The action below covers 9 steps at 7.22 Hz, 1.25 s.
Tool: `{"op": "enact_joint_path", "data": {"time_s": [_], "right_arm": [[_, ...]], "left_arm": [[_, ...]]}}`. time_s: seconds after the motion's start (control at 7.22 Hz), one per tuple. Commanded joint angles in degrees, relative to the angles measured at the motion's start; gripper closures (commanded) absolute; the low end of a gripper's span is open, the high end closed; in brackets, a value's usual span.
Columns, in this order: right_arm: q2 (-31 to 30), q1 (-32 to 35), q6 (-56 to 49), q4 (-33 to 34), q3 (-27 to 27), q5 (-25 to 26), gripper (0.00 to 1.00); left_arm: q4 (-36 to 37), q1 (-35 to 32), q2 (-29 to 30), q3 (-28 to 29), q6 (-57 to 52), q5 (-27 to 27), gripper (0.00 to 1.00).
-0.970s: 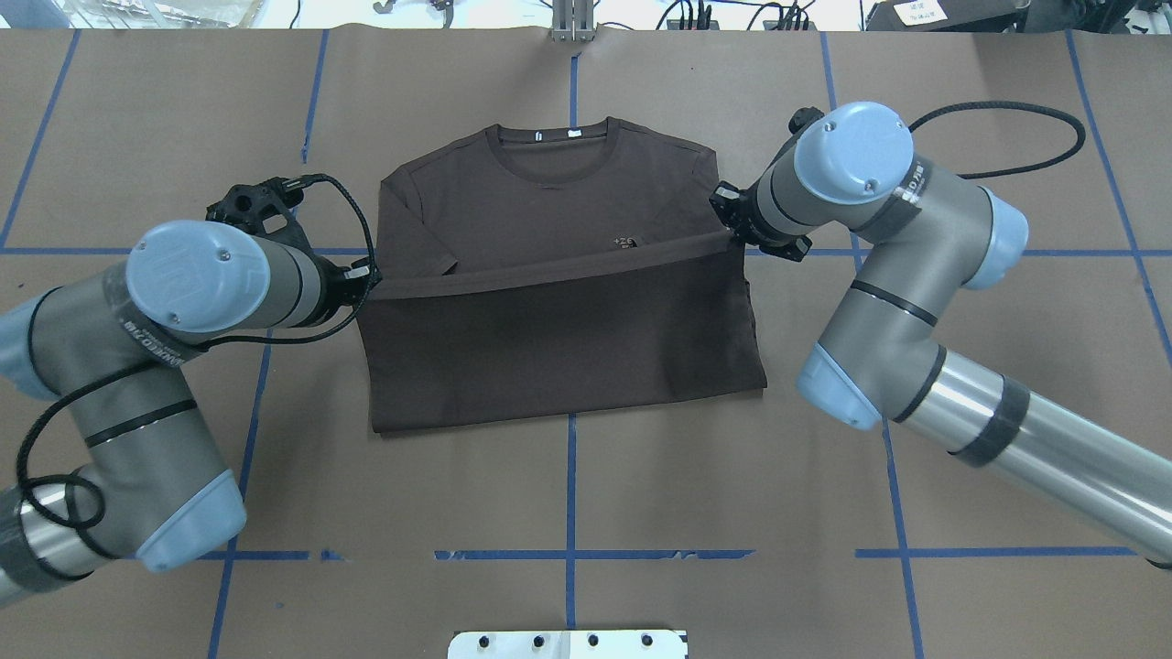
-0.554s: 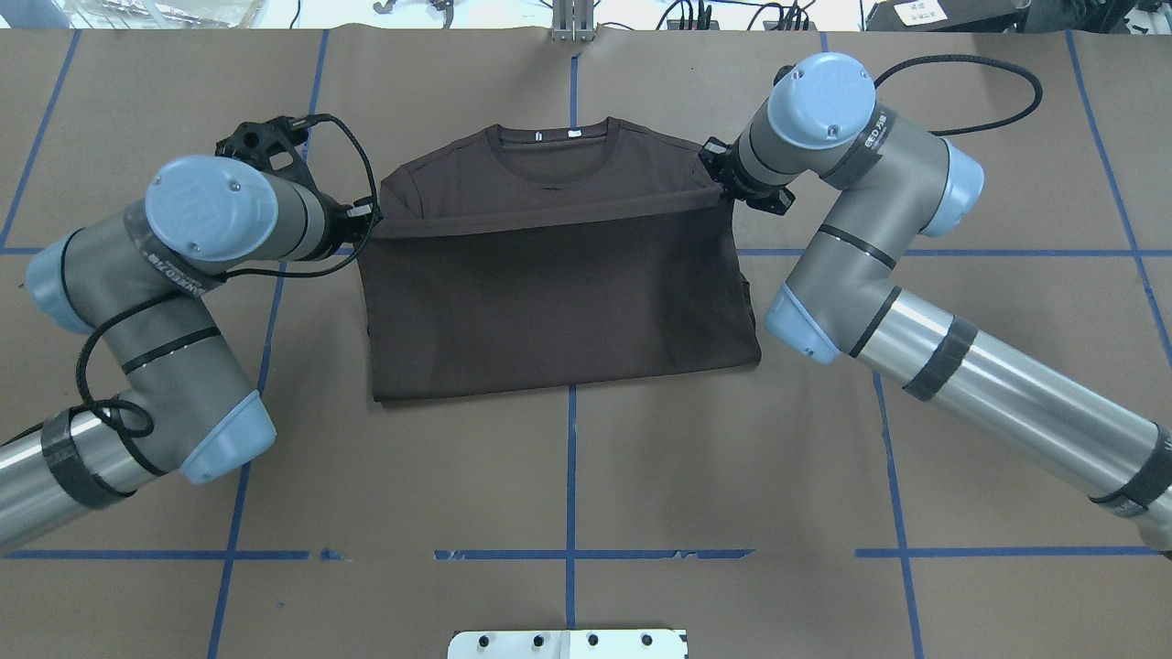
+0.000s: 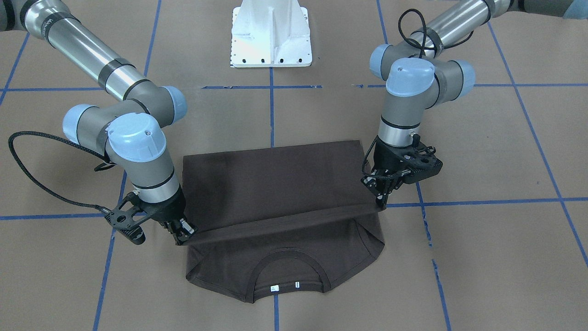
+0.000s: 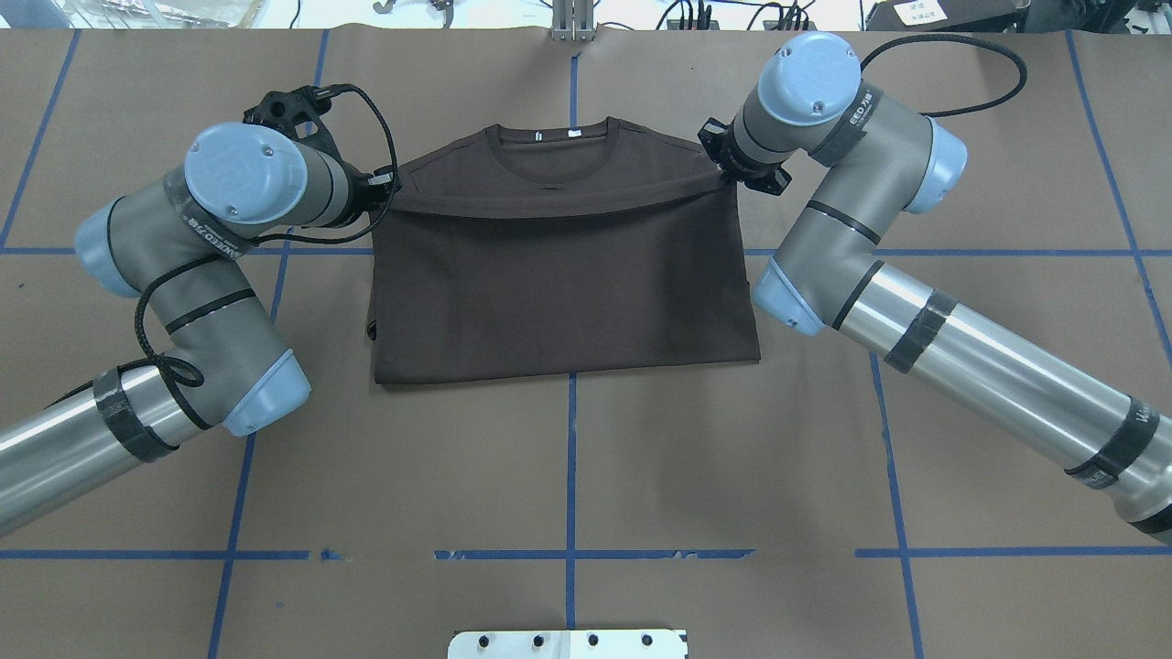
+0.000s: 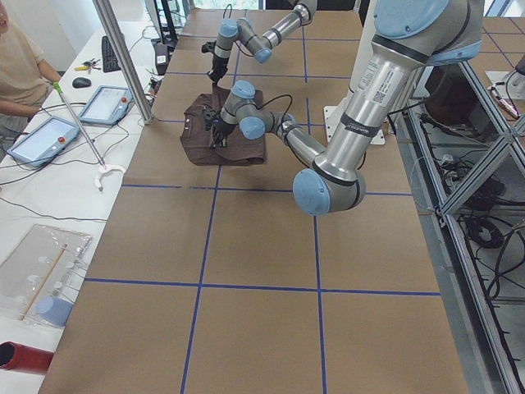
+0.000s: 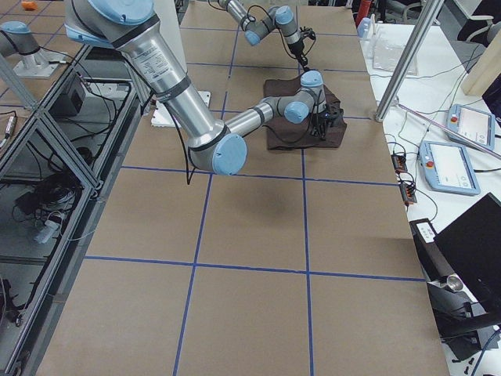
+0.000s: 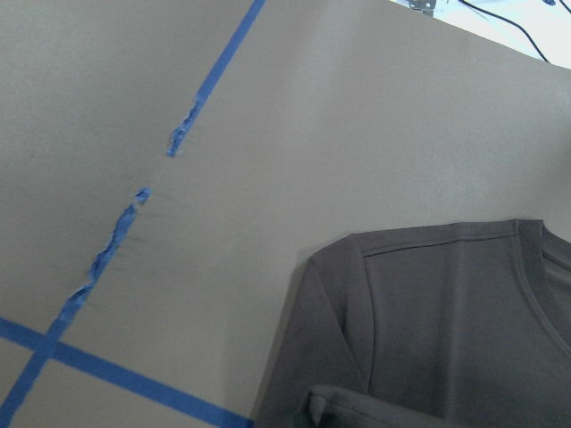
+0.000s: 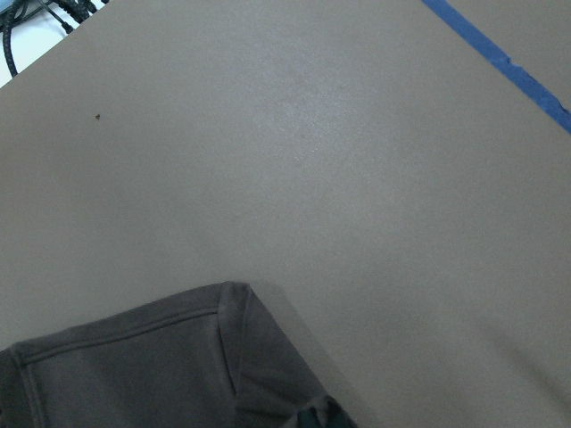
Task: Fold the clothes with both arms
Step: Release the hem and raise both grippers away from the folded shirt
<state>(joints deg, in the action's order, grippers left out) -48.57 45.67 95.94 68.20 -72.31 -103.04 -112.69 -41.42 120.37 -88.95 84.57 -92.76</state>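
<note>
The dark brown T-shirt (image 4: 563, 284) lies flat on the brown table, collar (image 4: 552, 146) at the far side with its small white neck tags showing. Its lower half is doubled over the chest, and the hem runs as a taut band just below the collar. My left gripper (image 4: 389, 183) is shut on the hem's left end, beside the left shoulder. My right gripper (image 4: 728, 178) is shut on the hem's right end. In the front view the left gripper (image 3: 381, 202) and right gripper (image 3: 183, 236) pinch the same raised edge of the T-shirt (image 3: 275, 184). Both wrist views show shoulder cloth and bare table.
The white pedestal base (image 3: 271, 37) stands at the robot's side of the table. Blue tape lines (image 4: 570, 458) cross the brown surface. A person (image 5: 20, 74), tablets (image 5: 111, 103) and a metal pole (image 5: 123, 57) sit beyond the far edge.
Both grippers have carried the hem away from the robot toward the collar. The folded layer now covers the chest lettering and most of the sleeves.
</note>
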Motion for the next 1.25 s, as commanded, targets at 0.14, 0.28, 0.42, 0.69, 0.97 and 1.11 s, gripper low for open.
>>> {"op": "enact_joint_path", "data": {"time_s": [0.14, 0.28, 0.42, 0.69, 0.97, 1.11], "right_arm": [[2.33, 1.17, -0.49, -0.08, 1.64, 0.56, 1.0], [3.21, 1.18, -0.49, -0.09, 2.77, 0.56, 1.0], [4.69, 1.09, -0.49, -1.83, 5.57, 0.56, 1.0], [4.62, 1.0, -0.49, -5.09, 8.32, 0.56, 0.84], [4.97, 1.09, -0.4, -5.27, 7.8, 0.56, 0.13], [4.71, 1.18, 0.21, -5.36, 6.23, 0.47, 0.0]], "left_arm": [[-1.75, -1.56, 0.3, 2.47, -2.9, 1.18, 1.0], [-1.74, -1.56, 0.3, 2.47, -3.01, 1.18, 1.0], [-1.74, -1.64, 0.3, 2.47, -3.1, 1.18, 1.0], [-1.83, -1.64, 0.3, 2.47, -3.1, 1.18, 0.62], [-2.01, -1.64, 0.22, 2.47, -3.01, 1.09, 0.49], [-2.97, -1.64, 0.3, 2.21, -2.92, 1.01, 0.45]]}}
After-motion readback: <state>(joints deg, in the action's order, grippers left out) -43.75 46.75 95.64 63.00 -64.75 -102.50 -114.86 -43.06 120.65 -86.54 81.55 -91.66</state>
